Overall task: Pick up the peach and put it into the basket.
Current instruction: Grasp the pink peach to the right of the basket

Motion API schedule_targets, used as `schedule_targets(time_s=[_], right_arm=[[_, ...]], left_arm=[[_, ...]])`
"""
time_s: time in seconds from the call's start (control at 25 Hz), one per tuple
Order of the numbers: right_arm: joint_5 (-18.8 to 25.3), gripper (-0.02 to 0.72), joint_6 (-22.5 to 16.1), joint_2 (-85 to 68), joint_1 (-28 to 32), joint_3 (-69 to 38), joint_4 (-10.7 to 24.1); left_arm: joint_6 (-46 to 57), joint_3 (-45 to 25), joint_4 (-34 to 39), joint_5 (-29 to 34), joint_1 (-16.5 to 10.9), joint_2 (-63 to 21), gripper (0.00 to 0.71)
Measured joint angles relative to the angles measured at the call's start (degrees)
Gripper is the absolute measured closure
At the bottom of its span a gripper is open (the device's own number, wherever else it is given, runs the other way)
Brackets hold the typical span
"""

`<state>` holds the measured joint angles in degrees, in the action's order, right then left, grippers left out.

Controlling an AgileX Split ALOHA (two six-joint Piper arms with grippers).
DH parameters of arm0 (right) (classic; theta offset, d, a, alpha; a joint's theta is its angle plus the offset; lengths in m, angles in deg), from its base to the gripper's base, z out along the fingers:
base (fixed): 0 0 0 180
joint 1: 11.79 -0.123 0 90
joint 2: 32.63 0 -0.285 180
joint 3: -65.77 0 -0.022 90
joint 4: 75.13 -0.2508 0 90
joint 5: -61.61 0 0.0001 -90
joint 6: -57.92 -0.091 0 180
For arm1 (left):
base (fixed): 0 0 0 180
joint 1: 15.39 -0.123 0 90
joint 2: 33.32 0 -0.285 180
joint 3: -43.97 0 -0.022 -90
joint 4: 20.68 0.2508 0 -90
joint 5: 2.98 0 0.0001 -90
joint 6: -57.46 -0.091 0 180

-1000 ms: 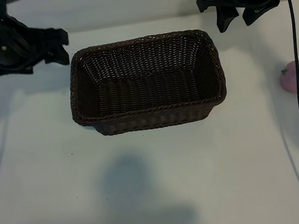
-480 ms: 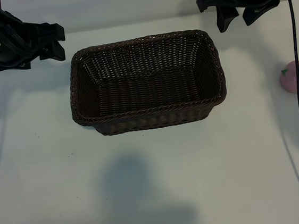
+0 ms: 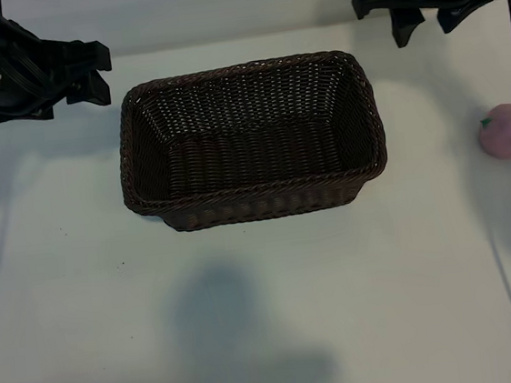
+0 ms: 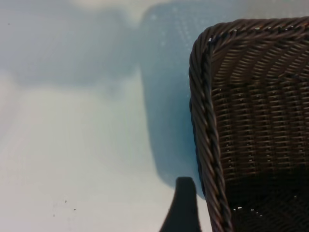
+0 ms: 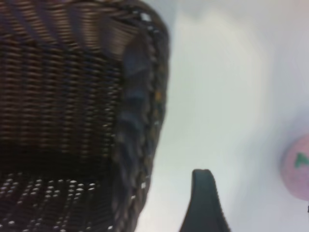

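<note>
Exterior view: right claw (image 3: 429,25), released, has shifted toward the peach (image 3: 505,131); left claw (image 3: 85,79) released

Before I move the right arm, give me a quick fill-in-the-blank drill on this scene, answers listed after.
1. The peach lies on the ____, not in the basket.
2. In the exterior view, the peach is to the ____ of the basket.
3. The arm nearer the peach is the ____ one.
4. The basket holds ____.

Missing words: table; right; right; nothing
</note>
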<state>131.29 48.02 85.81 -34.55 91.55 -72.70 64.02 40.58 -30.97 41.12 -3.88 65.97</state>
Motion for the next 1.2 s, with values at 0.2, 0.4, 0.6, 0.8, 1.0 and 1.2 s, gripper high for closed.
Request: schedule_targets(time_s=[0.2,0.4,0.6,0.8,1.0,1.2], right_arm=[[-2.4,0.208,-0.1,0.2,3.5,-9.7,0.3],[-9.8,0.208,1.7,0.4,9.8,-21.1,-2.4],[-18.1,0.226,4.0,0.5,13.3,-29.2,-4.5],[-23.6,0.235,1.6,0.5,13.7,-29.7,-2.1],[-28.6,0.235,-0.5,0.5,13.7,-29.7,0.6],[-31.9,0.235,-4.8,0.6,14.2,-29.7,7.2]], left_arm=[[0.0,0.0,0.0,1.1,0.0,0.0,0.111],[0.0,0.0,0.0,1.8,0.0,0.0,0.111],[0.0,0.0,0.0,1.6,0.0,0.0,0.112],[-0.2,0.0,0.0,0.8,0.0,0.0,0.113],[-0.2,0.0,0.0,0.0,0.0,0.0,0.115],[-0.2,0.0,0.0,-0.6,0.0,0.0,0.115]])
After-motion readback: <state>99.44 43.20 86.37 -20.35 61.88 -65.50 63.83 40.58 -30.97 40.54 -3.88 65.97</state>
